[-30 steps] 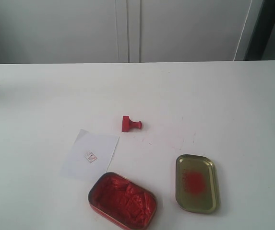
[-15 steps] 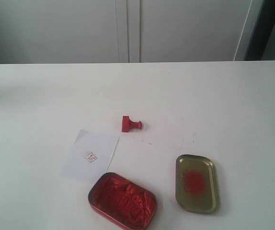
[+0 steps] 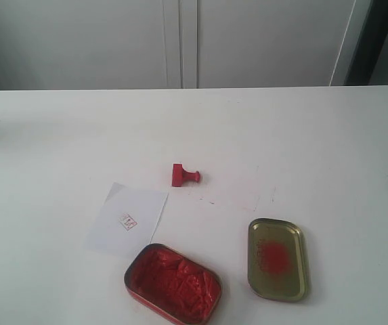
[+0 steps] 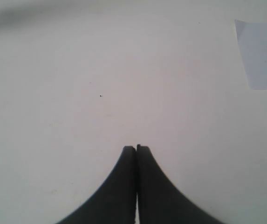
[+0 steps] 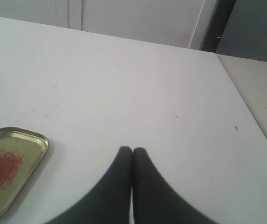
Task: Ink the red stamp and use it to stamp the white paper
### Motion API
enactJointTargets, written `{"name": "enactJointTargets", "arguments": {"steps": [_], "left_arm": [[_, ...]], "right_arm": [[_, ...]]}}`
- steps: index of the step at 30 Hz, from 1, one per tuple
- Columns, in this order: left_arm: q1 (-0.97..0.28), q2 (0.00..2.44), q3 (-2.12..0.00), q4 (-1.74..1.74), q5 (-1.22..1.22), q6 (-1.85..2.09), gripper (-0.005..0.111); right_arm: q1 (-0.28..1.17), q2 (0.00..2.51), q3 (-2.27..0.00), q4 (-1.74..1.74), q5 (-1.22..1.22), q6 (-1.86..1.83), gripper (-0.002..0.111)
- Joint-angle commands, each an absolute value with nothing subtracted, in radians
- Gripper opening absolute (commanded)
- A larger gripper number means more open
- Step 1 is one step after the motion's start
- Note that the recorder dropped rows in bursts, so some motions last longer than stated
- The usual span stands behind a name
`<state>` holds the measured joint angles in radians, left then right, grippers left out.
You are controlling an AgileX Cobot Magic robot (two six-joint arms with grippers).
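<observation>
Both pinched closed: left gripper (image 4: 136,148), right gripper (image 5: 132,149) | red stamp (image 3: 184,175) well apart

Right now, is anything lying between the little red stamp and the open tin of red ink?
Nothing visible. Only bare table separates the red stamp from the ink tin. The white paper lies beside that path on one side, the gold lid on the other.
</observation>
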<state>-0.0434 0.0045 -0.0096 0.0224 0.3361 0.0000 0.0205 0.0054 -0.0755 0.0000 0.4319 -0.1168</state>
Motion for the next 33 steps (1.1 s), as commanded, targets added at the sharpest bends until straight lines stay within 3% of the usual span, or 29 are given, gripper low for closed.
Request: {"name": "enactJointTargets", "arguments": {"steps": [1,33], "left_arm": [[-0.044,0.000,0.000,0.024,0.353,0.000,0.000],[-0.044,0.000,0.000,0.024,0.353,0.000,0.000]], "right_arm": [[0.022,0.000,-0.067,0.000,0.413,-0.119,0.000],[0.022,0.000,0.000,-0.060,0.333,0.025,0.000]]}}
